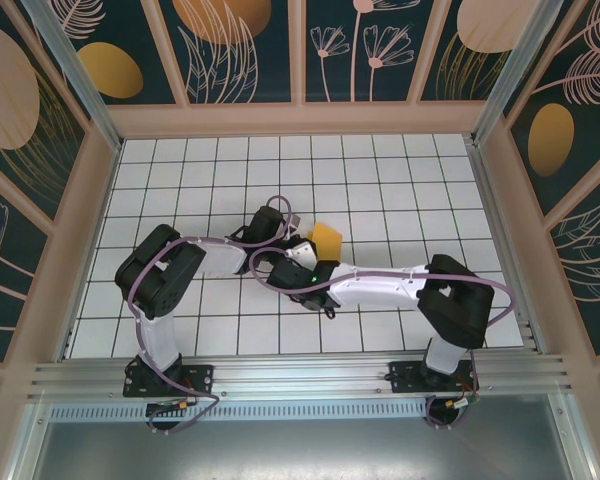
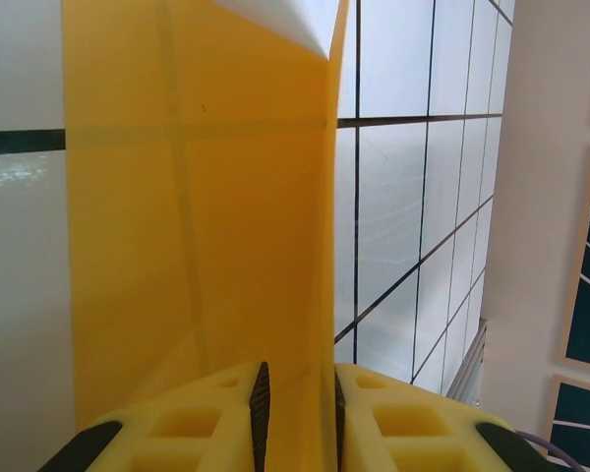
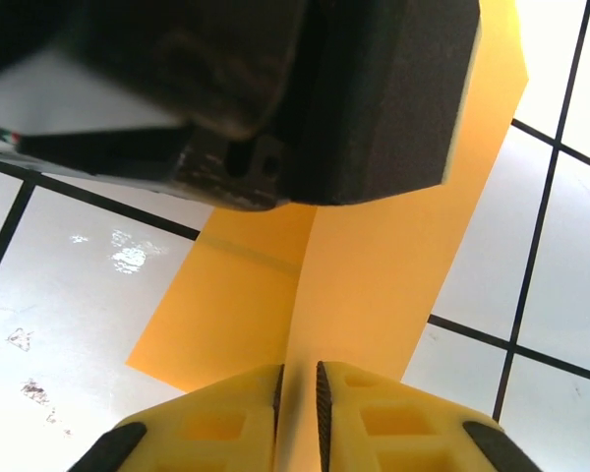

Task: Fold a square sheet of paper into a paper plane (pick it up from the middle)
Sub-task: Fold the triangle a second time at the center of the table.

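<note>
1. Both arms reach in to the middle of the white gridded table (image 1: 400,190), and the thin orange-yellow sheet of paper (image 1: 327,240) sits right where their wrists meet.
2. From above, the paper shows as a small slanted patch just beyond the two wrists, with most of it tucked under them.
3. Left wrist view: the left gripper (image 2: 297,418) has its yellow fingers (image 2: 413,423) part open, with a layer of the paper standing between the dark pads.
4. From that gap the sheet rises as a tall panel, its right edge a sharp straight line against the tiles, and a white patch shows at its top corner.
5. Right wrist view: the right gripper (image 3: 298,408) has its jaws drawn almost together, closing on the paper where a long crease runs down into the gap.
6. Here the sheet lies in two overlapping layers across the tiles, the lower-left flap a shade deeper.
7. A dark housing of the other arm (image 3: 374,98) hangs over the far end of the paper.
</note>
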Tool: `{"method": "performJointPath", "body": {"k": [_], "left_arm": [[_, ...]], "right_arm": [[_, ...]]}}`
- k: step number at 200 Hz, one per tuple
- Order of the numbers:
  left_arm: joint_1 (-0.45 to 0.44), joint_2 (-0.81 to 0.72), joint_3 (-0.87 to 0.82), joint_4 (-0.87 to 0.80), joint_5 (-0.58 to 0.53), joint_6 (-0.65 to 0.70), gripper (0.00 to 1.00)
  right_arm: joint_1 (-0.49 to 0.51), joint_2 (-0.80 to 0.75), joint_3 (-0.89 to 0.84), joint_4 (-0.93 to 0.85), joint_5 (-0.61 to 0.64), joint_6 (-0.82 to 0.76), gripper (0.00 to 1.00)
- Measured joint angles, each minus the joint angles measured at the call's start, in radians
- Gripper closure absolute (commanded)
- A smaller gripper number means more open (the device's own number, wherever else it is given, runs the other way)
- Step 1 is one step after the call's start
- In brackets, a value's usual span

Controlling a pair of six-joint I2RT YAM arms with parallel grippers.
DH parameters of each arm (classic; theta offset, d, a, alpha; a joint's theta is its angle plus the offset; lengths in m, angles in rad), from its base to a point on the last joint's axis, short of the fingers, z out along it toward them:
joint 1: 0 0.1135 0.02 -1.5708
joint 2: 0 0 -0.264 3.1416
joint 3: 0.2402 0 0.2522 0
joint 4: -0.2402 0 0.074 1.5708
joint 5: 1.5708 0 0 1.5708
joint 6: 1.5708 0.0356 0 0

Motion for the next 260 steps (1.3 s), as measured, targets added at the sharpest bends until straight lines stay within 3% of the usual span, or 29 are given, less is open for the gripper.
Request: {"method": "performJointPath", "body": {"k": [28, 108, 158, 186, 226, 260], "left_arm": [[0.000, -0.005, 0.000, -0.021, -0.022, 0.009, 0.71], [0.080, -0.229, -0.036, -0.214, -0.235, 0.076, 0.45], [0.125, -0.416, -0.089, -0.318, -0.401, 0.094, 0.41], [0.126, -0.457, -0.126, -0.346, -0.451, 0.093, 0.48], [0.126, -0.476, -0.192, -0.336, -0.454, 0.084, 0.80], [0.126, -0.476, -0.268, -0.286, -0.383, 0.068, 0.93]], "right_arm": [[-0.001, -0.001, 0.000, 0.000, -0.008, -0.005, 1.00], [-0.032, -0.010, 0.021, 0.068, -0.095, 0.001, 1.00], [-0.038, -0.010, 0.080, 0.094, -0.148, 0.052, 1.00], [-0.040, -0.014, 0.088, 0.105, -0.180, 0.072, 1.00], [-0.059, -0.014, 0.085, 0.151, -0.281, 0.076, 1.00], [-0.128, -0.014, 0.038, 0.255, -0.438, 0.063, 1.00]]}}
